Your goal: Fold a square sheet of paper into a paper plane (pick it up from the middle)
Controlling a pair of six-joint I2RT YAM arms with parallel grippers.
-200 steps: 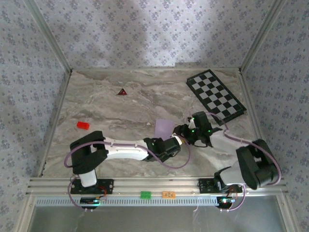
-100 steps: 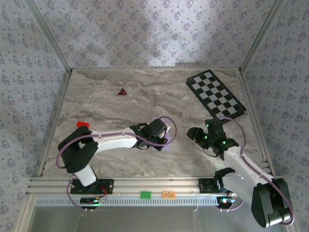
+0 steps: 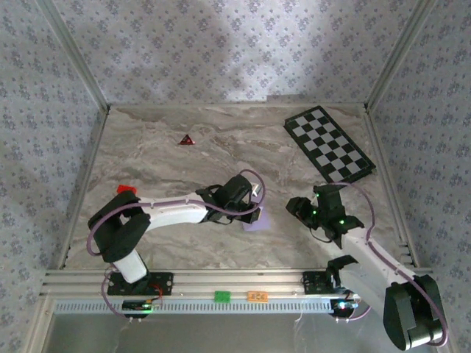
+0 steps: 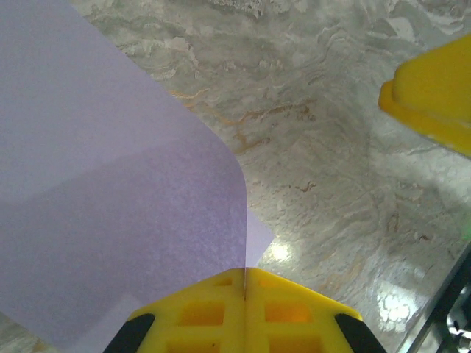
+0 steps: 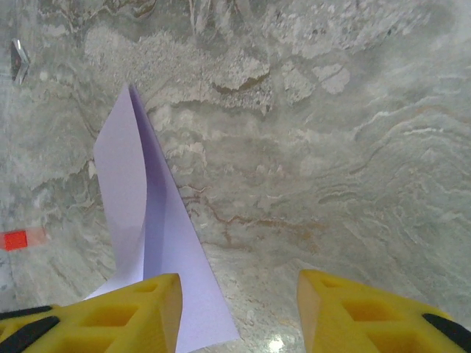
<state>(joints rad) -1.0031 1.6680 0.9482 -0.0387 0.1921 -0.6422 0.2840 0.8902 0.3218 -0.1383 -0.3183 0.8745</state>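
From above, the thin pale lilac paper sheet (image 3: 257,223) is little more than a sliver. It lies to the left of the black-and-white checkered board (image 3: 329,143), nearer the arm bases and well apart from it, and the left gripper (image 3: 254,209) covers most of it. The right gripper (image 3: 296,206) sits between that sheet and the board's near corner, touching neither.

The left wrist view fills in what the top view hides. The left gripper (image 4: 245,283) has its yellow ribbed jaws pressed flat together on the sheet (image 4: 110,184). The sheet bends over in a soft curve with no sharp crease, its upper layer matte and faintly grainy. A yellow finger (image 4: 434,92) of the right gripper shows at the upper right, over the glossy, grey-veined marble bench (image 4: 331,147).

The right wrist view gives the shape. The sheet (image 5: 140,220) stands tented, two smooth panels meeting at a narrow peak. Its lower edge seems to rest on the bench, though the contact is not clear. The right gripper (image 5: 239,283) has its jaws spread apart with part of the sheet and some stone showing between them.

Much farther left of the board lie a small red rectangular block (image 3: 126,190) and a small dark red triangle (image 3: 187,140).
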